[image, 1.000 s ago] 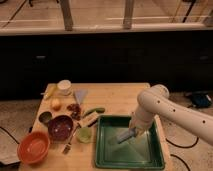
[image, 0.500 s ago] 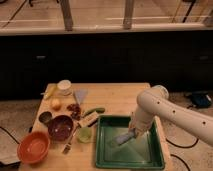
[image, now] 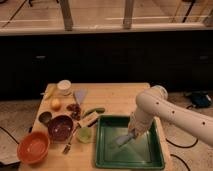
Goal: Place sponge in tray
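Note:
The large dark-green tray [image: 107,150] sits at the front right of the wooden table. The white arm reaches down into it from the right. The gripper [image: 131,135] is low over the middle of the tray. A small pale blue-grey sponge [image: 123,140] shows at the gripper's tip, at or just above the tray's bottom. I cannot tell whether it is still held.
Left of the tray are a beige block [image: 90,119], a green cup [image: 84,134], a purple bowl [image: 60,127], an orange bowl [image: 33,147], a fork [image: 68,146], a pale blue triangular piece [image: 80,95], a white cup [image: 64,87] and fruit [image: 55,104].

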